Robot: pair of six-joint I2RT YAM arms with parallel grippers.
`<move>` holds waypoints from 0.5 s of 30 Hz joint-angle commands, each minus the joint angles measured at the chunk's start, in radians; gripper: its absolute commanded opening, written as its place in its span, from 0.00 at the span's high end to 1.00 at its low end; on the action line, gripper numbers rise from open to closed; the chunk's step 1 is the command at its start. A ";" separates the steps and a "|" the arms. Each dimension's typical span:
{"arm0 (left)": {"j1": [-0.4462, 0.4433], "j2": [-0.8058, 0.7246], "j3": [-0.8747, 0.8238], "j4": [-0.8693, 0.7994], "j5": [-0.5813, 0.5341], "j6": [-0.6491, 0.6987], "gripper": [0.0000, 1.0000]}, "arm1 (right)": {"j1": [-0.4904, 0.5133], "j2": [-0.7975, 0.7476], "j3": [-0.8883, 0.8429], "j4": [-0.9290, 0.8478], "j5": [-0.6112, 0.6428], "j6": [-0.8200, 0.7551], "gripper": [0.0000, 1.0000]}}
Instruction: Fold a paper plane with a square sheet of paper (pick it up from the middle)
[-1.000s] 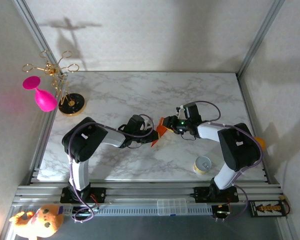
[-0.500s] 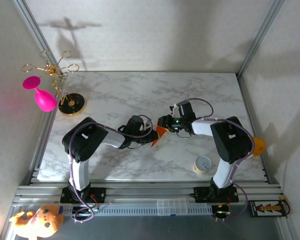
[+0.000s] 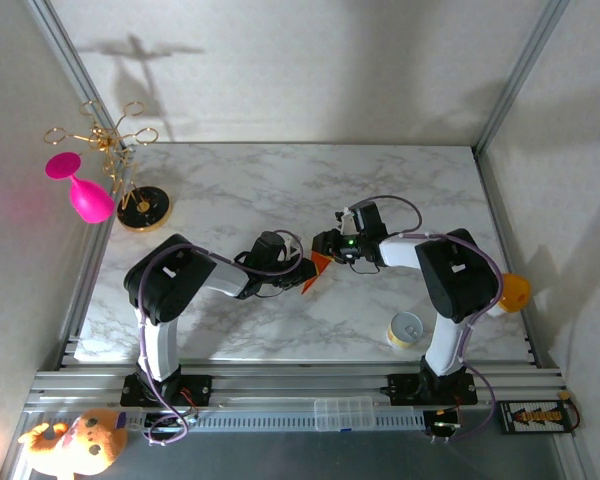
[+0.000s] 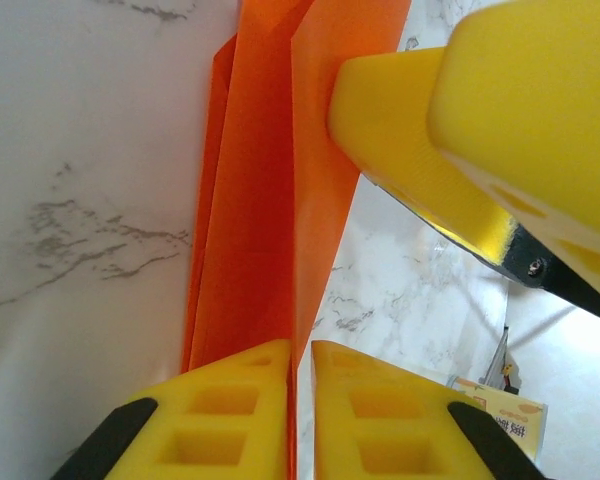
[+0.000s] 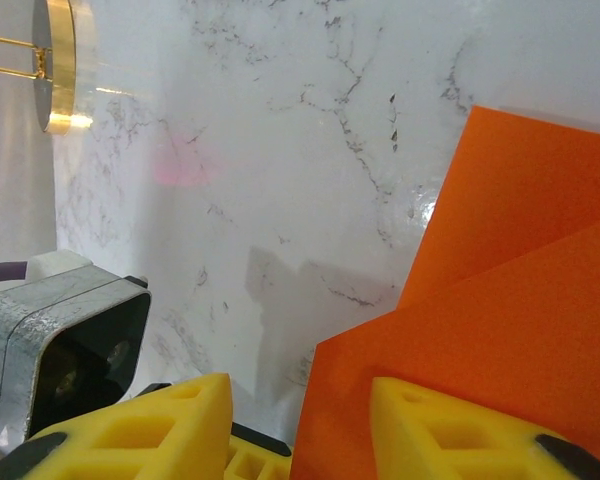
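My left gripper point(image 4: 298, 400) pinches folded orange paper point(image 4: 250, 200); my right gripper point(image 5: 300, 400) jaws apart, paper edge between them.

both arms reach inward, tips nearly meeting. left end effector point(image 4: 300, 352) pinches the orange paper point(image 4: 250, 200), jaws almost together; right end effector point(image 5: 300, 395), just opposite it, stands part-open.

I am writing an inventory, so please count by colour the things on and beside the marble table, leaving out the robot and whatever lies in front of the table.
Orange: 2 (paper, cup)
Pink: 1 (goblet)
Gold: 1 (stand)
Yellow: 1 (can)
Total: 5
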 commanded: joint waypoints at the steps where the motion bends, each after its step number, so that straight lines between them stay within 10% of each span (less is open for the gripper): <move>1: 0.016 0.011 -0.020 -0.022 -0.038 -0.015 0.88 | 0.009 0.018 0.027 -0.032 0.008 -0.016 0.59; 15: 0.017 0.020 -0.005 -0.066 -0.040 -0.003 0.88 | 0.009 -0.034 0.015 -0.096 0.125 -0.002 0.60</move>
